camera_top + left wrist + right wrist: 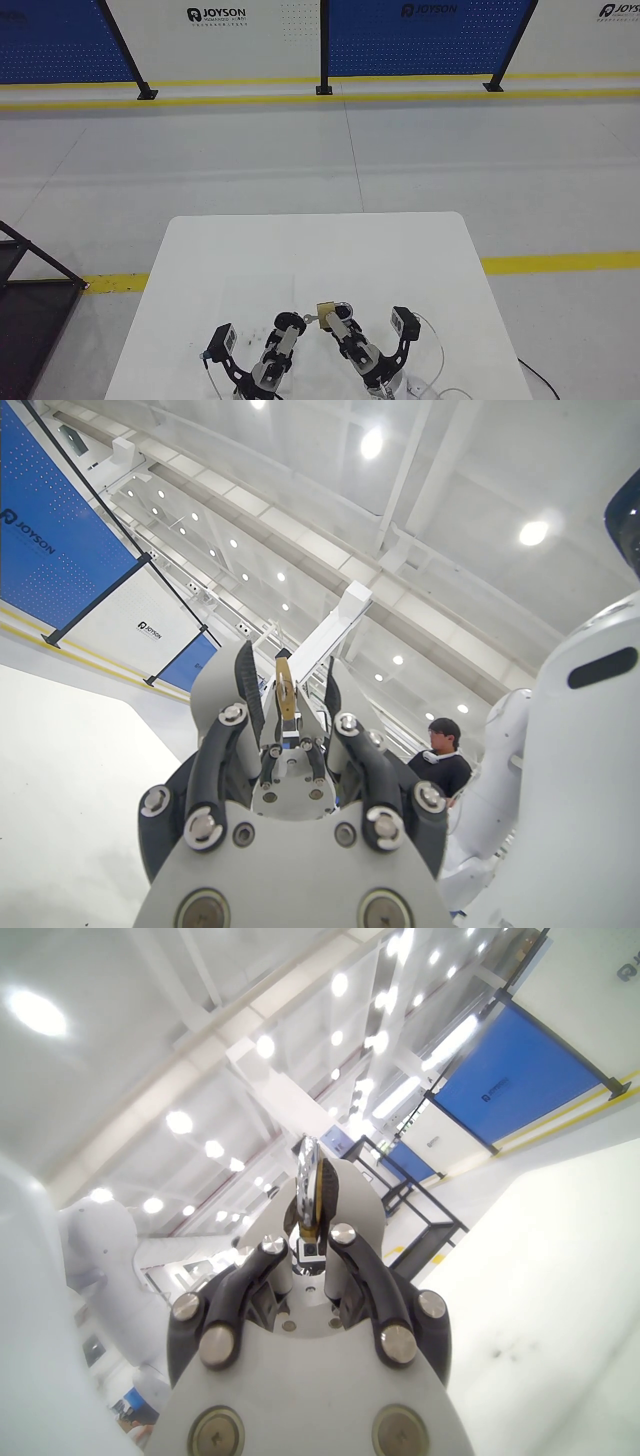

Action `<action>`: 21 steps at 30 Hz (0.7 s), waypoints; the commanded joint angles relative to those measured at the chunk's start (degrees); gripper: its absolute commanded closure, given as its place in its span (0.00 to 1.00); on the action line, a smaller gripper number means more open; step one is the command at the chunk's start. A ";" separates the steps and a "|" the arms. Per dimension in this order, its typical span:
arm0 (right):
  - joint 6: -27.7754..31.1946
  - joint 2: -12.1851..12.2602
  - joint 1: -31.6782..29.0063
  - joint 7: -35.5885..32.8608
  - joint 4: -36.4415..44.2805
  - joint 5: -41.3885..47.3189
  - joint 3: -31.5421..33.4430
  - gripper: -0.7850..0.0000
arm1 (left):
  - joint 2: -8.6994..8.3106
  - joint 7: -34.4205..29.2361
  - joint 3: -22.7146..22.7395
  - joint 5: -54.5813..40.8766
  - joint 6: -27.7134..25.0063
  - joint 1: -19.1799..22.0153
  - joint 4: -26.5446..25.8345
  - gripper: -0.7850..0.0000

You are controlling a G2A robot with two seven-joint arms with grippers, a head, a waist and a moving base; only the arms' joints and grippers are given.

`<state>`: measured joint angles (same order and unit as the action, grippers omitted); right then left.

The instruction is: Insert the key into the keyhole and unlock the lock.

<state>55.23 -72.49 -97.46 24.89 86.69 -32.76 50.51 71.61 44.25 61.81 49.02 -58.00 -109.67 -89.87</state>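
Brass lock (326, 309), silver shackle, clamped in right gripper (315, 1180). Left gripper (288, 662) part open; key (285, 692) stands in the lock, just off its fingertips.

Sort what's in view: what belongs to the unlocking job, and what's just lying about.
For the job:
key, in the lock, just off the open left tool
lock, clamped in the right tool
white table under them

Just about:
black rack beside the table
blue and white barriers
yellow floor lines
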 commanded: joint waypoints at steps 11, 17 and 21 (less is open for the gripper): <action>-1.38 -0.13 -0.44 -2.59 0.74 0.54 0.17 1.00 | 0.23 -0.35 -0.51 0.40 1.88 0.95 1.33 0.77; -1.70 -0.21 -0.55 -3.30 0.85 0.37 0.28 1.00 | 0.54 0.84 -0.59 0.99 4.31 1.02 1.37 1.00; -2.29 -0.24 -0.58 -4.12 0.87 -0.12 0.31 1.00 | 0.67 1.54 -0.69 1.57 4.75 1.05 1.51 1.00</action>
<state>53.16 -72.73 -98.03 21.07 87.56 -32.65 50.81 72.27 45.68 61.10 50.34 -53.31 -108.66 -88.38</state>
